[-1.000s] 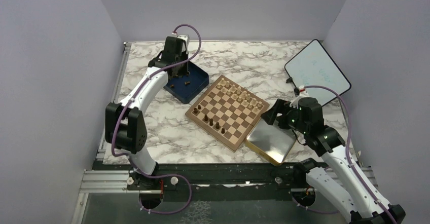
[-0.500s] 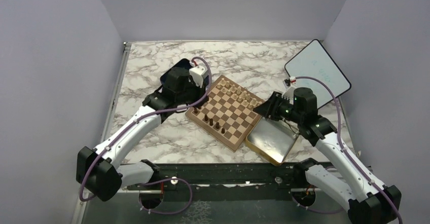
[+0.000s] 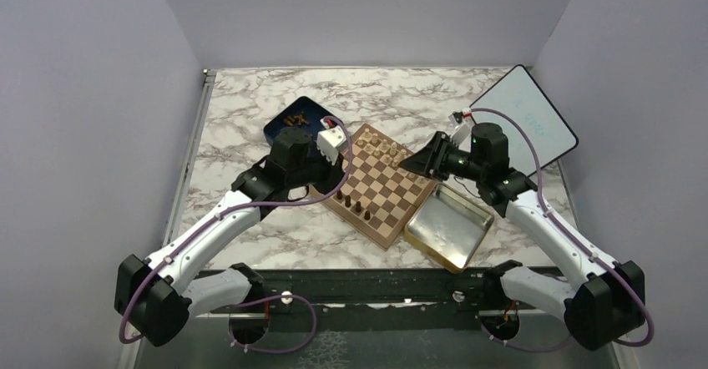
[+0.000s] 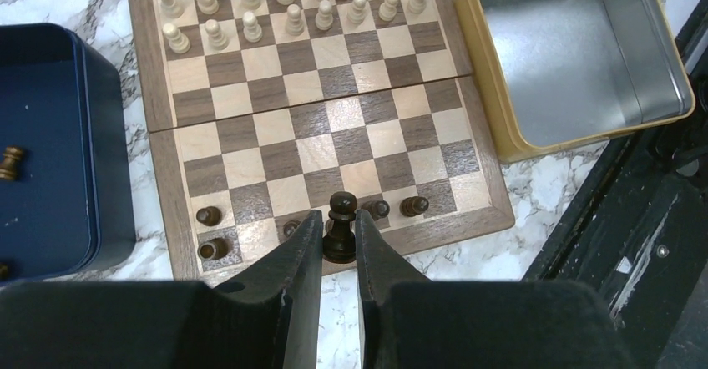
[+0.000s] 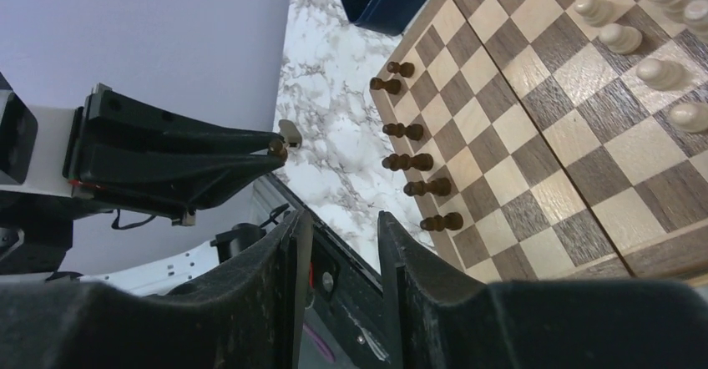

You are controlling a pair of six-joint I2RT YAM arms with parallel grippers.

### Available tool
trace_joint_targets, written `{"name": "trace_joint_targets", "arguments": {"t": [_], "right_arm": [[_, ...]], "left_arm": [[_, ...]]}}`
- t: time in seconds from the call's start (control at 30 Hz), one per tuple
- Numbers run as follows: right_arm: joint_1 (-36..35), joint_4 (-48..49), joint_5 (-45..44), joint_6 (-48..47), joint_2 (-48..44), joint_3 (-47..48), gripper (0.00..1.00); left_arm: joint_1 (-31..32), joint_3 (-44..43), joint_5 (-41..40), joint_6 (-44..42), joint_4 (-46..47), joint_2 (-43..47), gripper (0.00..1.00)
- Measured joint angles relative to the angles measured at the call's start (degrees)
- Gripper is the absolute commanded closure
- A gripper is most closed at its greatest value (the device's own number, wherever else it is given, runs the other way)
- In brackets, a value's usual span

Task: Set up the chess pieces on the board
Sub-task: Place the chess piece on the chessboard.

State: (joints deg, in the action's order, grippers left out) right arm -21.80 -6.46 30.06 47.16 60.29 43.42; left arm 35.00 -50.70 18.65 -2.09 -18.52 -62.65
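Pawn (image 4: 339, 234) along left claw (image 4: 338, 219), head outward

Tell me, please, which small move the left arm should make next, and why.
Probably hold the dark piece it grips out to the right gripper, which comes to take it. The piece is tipped, head outward, over the board's edge nearest that arm, among other dark pieces standing there, and free squares show beside them.

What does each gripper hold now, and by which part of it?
The left gripper pinches a dark brown pawn by its lower body, head free. The right gripper holds nothing.
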Motion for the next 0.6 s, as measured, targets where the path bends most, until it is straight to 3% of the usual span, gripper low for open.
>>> {"name": "trace_joint_targets", "arguments": {"t": [0.6], "right_arm": [[-2.4, 3.8, 8.7, 1.4, 10.3, 6.3, 0.57]], "left_arm": [[3.8, 5.4, 0.9, -11.2, 6.2, 4.5, 0.82]]}}
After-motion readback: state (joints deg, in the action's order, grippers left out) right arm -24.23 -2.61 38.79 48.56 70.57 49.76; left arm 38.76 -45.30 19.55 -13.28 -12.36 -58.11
